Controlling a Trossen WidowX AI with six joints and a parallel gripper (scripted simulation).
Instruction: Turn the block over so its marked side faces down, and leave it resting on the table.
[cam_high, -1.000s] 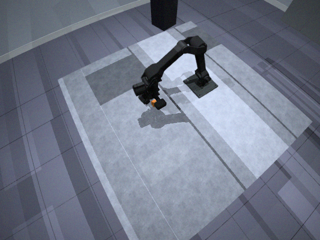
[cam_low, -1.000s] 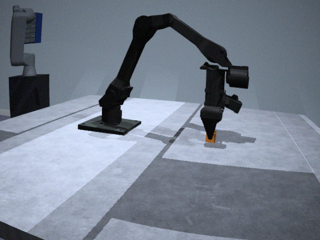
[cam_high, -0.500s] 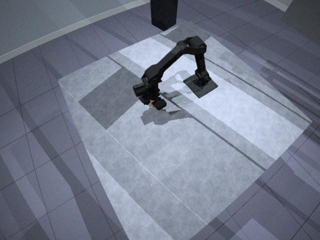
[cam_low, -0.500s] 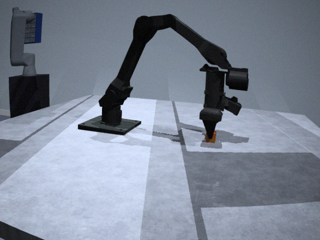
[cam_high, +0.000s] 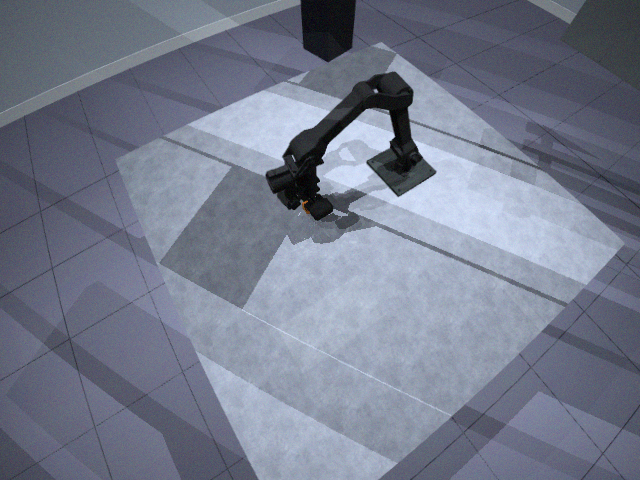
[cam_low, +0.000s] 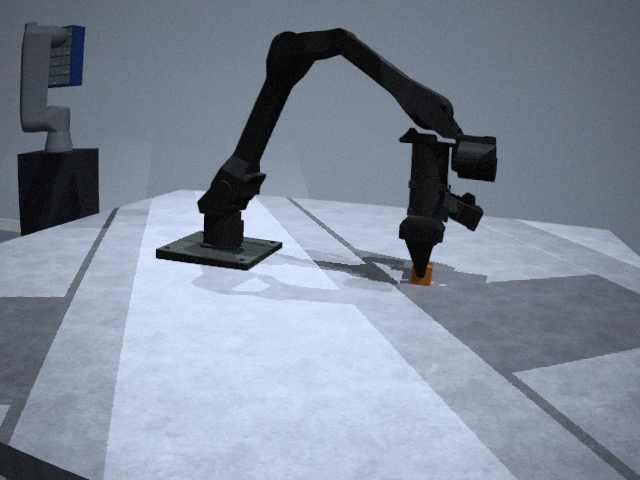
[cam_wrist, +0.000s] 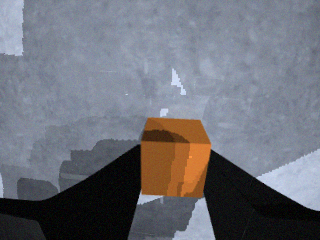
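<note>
Your gripper is clamped on the upright orange block; you can't make out its marked side or long axis.

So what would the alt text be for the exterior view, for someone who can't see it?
A black robot arm's gripper points down, closed on a small orange block low over a pale table.

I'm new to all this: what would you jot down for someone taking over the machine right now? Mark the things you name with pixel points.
Gripper (cam_high: 306, 207) (cam_low: 422, 276) (cam_wrist: 172, 154): shut on the orange block, pointing down.
Block (cam_low: 428, 273) (cam_wrist: 175, 167): between the fingers, low at the table (cam_high: 361, 320) (cam_low: 248, 372) (cam_wrist: 90, 30); whether it touches, I cannot tell.
Done: block gripped.
Left: turn it over, marked side down, rest it on the table and let go. I can't make out a mark on the visible faces.
</note>
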